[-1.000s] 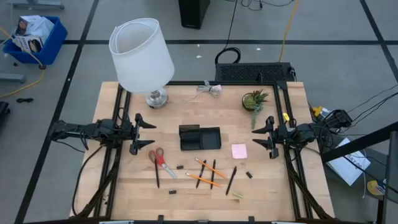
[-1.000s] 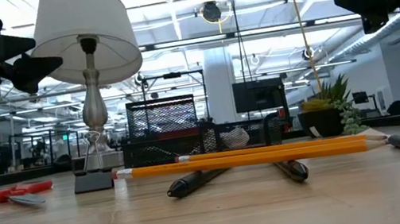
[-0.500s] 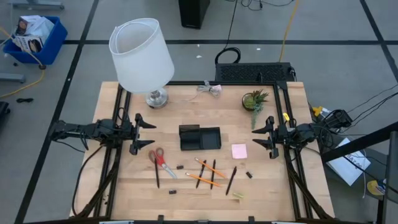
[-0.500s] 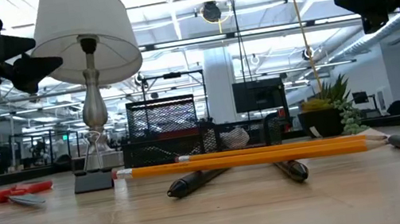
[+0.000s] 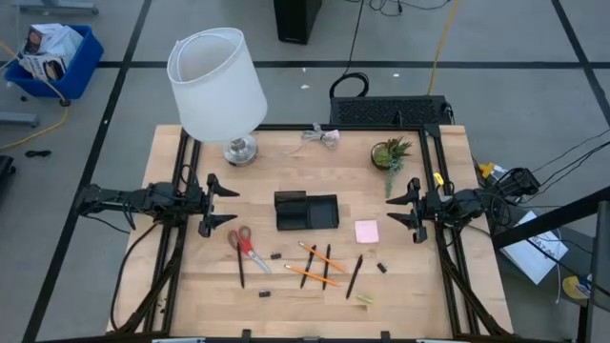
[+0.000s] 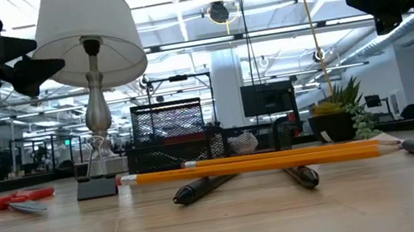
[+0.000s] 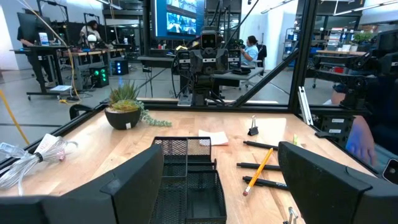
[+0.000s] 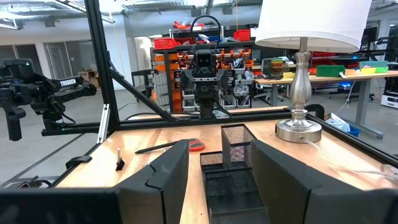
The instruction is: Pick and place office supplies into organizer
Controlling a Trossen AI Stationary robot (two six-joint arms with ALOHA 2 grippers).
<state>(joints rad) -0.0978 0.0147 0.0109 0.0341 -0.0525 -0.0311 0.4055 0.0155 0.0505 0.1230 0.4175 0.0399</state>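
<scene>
A white-shaded lamp [image 5: 216, 84] stands on its silver base at the far left part of the wooden table [image 5: 191, 286]; a small potted green plant [image 5: 390, 154] sits at the far right; a clear bundled cord [image 5: 323, 136] lies between them; a black mesh box [image 5: 389, 111] sits just beyond the table's far edge; a blue bin [image 5: 52, 57] rests on the floor, well apart.

Two dark, jointed arms, each with a black two-fingered hand [image 5: 223, 205].
</scene>
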